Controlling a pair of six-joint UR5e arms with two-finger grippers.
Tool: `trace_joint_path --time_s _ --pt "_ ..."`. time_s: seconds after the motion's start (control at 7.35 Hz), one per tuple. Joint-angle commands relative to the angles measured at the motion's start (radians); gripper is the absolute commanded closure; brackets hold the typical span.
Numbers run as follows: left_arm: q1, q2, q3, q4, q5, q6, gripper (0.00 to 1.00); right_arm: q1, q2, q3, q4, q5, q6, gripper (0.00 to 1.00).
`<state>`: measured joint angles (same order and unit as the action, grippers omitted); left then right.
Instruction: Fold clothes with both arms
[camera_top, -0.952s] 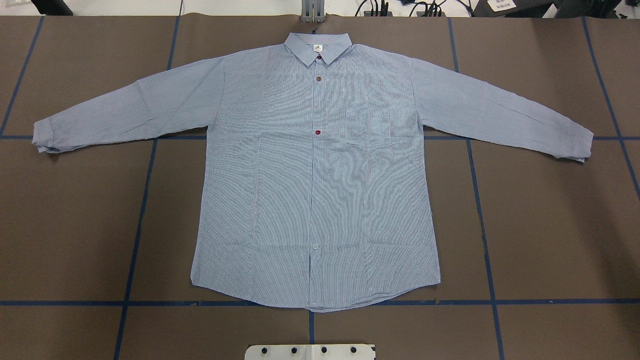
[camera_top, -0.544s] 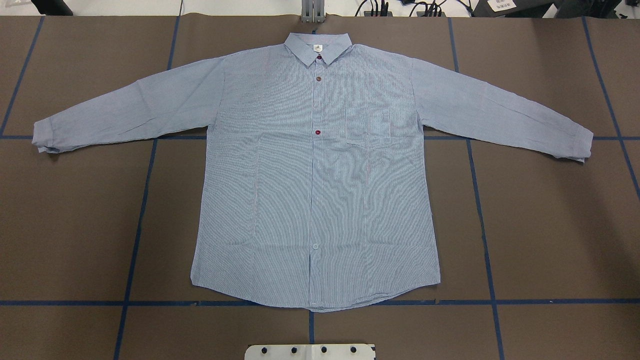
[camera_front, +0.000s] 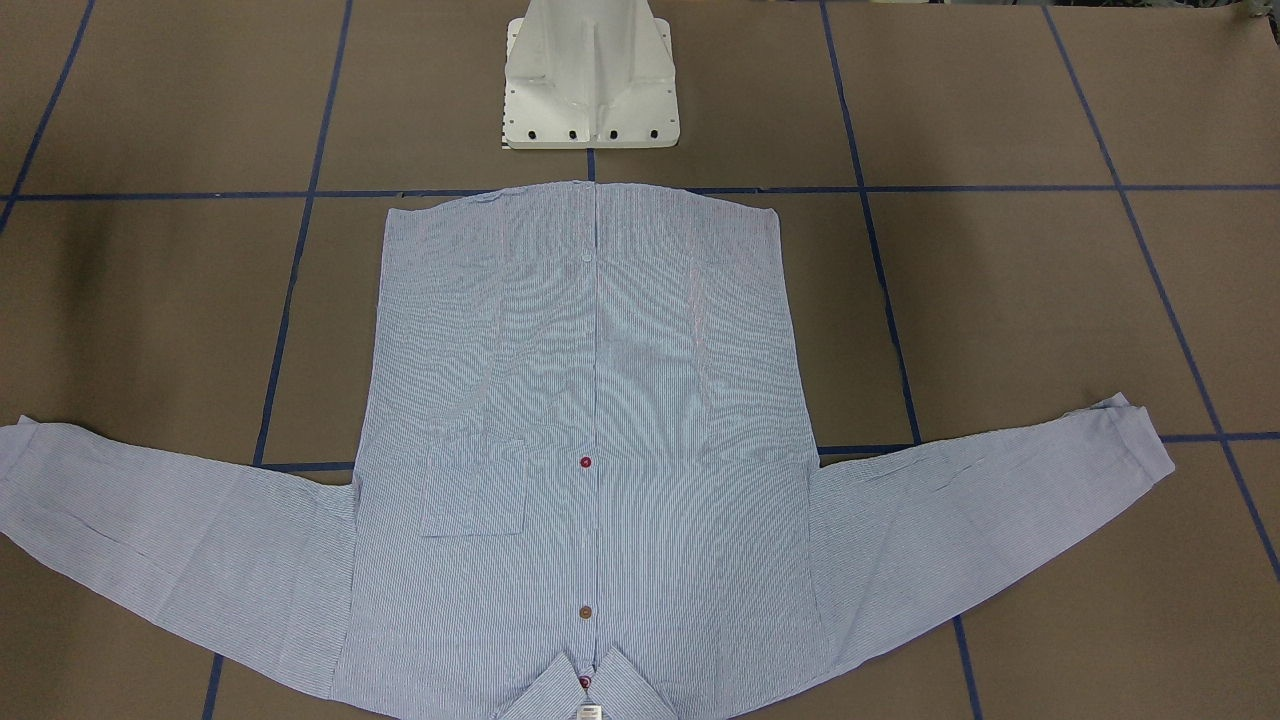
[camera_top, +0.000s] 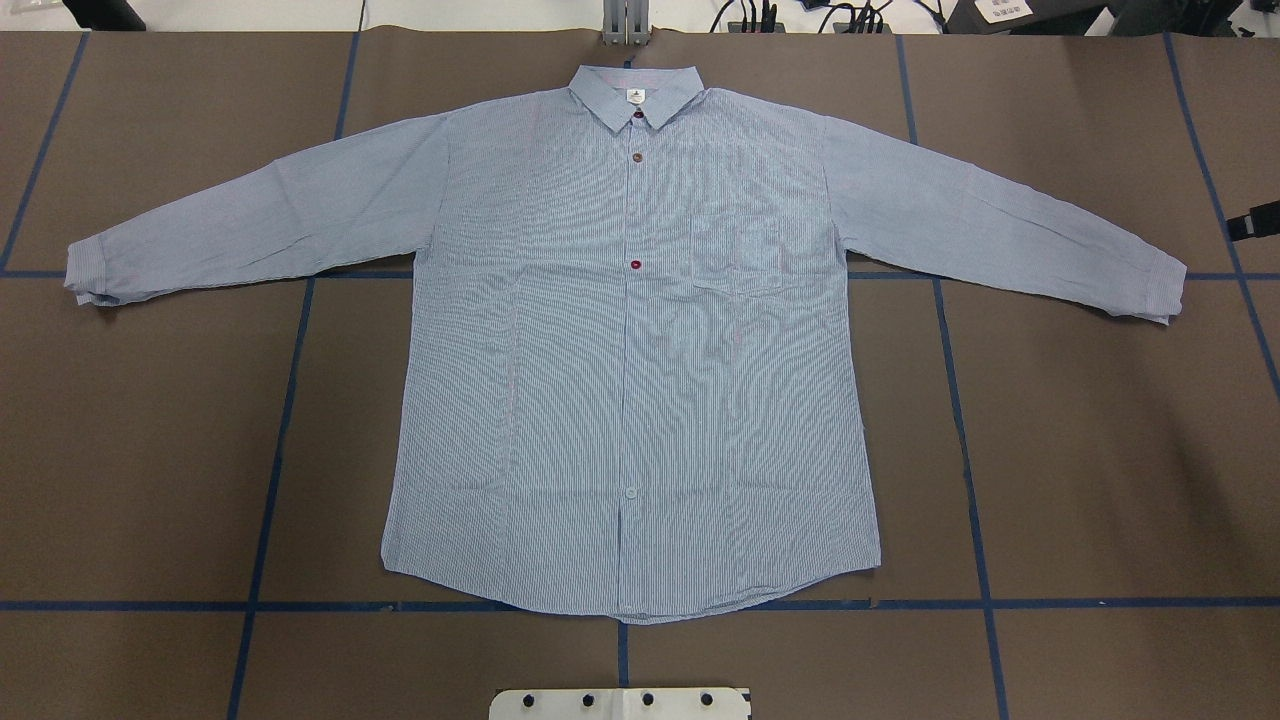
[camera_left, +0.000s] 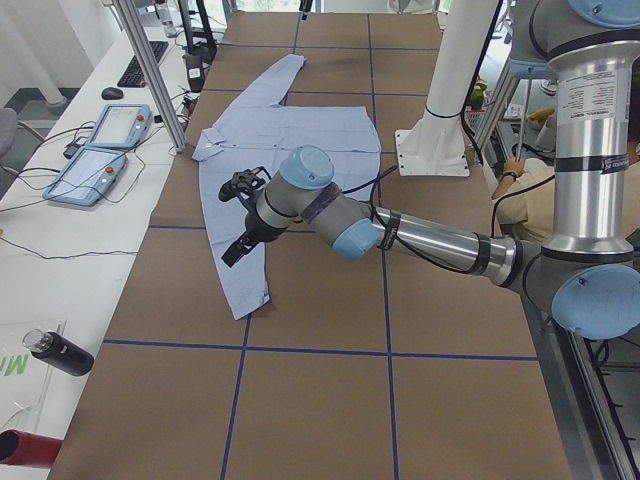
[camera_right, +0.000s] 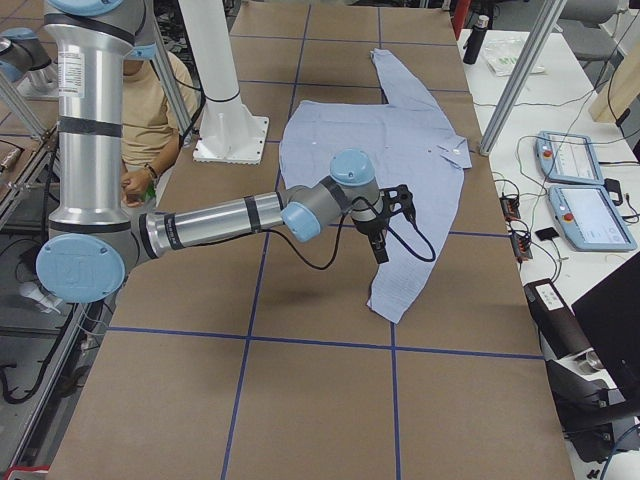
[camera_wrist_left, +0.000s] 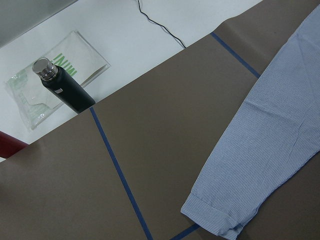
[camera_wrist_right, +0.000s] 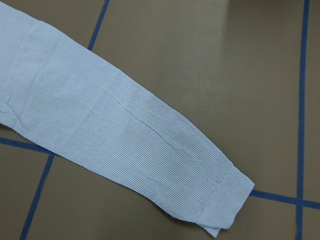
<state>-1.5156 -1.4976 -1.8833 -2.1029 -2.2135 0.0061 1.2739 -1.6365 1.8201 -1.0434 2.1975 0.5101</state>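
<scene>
Front-facing view first: the shirt (camera_front: 590, 400) is lying flat and buttoned up in the middle of the counter (camera_front: 1000, 300). Its hem is right by the white pedestal (camera_front: 590, 80) at the robot's edge, the collar is at the opposite edge, and one sleeve is spread toward each end.

Overhead view: same layout. The collar (camera_top: 635, 95) nearly touches the far edge and the chest pocket (camera_top: 760, 255) faces up. A black bit (camera_top: 1258, 220) pokes in near the counter's right end, just past the cuff. Too little of it shows to say what it is.

Exterior left view: the left arm (camera_left: 400, 235) reaches out high, with the left gripper (camera_left: 238, 245) hanging over the sleeve near the left end. Honestly can't tell if the claw is released or clenched.

Exterior right view: the right arm (camera_right: 230, 220) mirrors that, with the right gripper (camera_right: 379, 248) over the other sleeve near the right end. Can't tell the claw state here either.

Left wrist view: the left cuff (camera_wrist_left: 215, 217) lies on the counter, and a dark bottle (camera_wrist_left: 62, 87) sits on the white bench past the end.

Right wrist view: the right cuff (camera_wrist_right: 225, 205) lies flat beside blue tape lines (camera_wrist_right: 300, 100).
</scene>
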Motion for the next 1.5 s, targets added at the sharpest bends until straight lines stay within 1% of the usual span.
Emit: trace_joint_path --time_s 0.0,0.14,0.27,0.41,0.54,0.68,0.82,1.36 --pt "-0.001 0.008 -0.005 -0.002 0.0 0.0 0.0 -0.074 0.0 -0.245 0.42 -0.05 0.198 0.02" --pt "-0.002 0.013 -0.007 -0.011 0.0 0.0 0.0 -0.09 0.003 -0.351 0.585 -0.051 0.256 0.03" --pt "0.0 0.014 -0.002 -0.022 0.0 0.0 0.0 -0.093 0.003 -0.413 0.656 -0.051 0.26 0.08" --pt "0.0 0.014 -0.002 -0.022 0.0 0.0 0.0 -0.093 0.003 -0.451 0.681 -0.051 0.262 0.11" --pt "0.0 0.014 -0.002 -0.022 0.0 0.0 0.0 -0.096 0.003 -0.468 0.684 -0.055 0.262 0.13" --pt "0.0 0.014 -0.002 -0.022 0.0 0.0 0.0 -0.113 0.003 -0.497 0.687 -0.085 0.26 0.16" --pt "0.0 0.014 -0.002 -0.022 0.0 0.0 0.0 -0.134 0.003 -0.498 0.686 -0.122 0.262 0.17" --pt "0.0 0.014 -0.002 -0.022 0.0 0.003 0.0 -0.2 0.004 -0.51 0.686 -0.205 0.262 0.23"
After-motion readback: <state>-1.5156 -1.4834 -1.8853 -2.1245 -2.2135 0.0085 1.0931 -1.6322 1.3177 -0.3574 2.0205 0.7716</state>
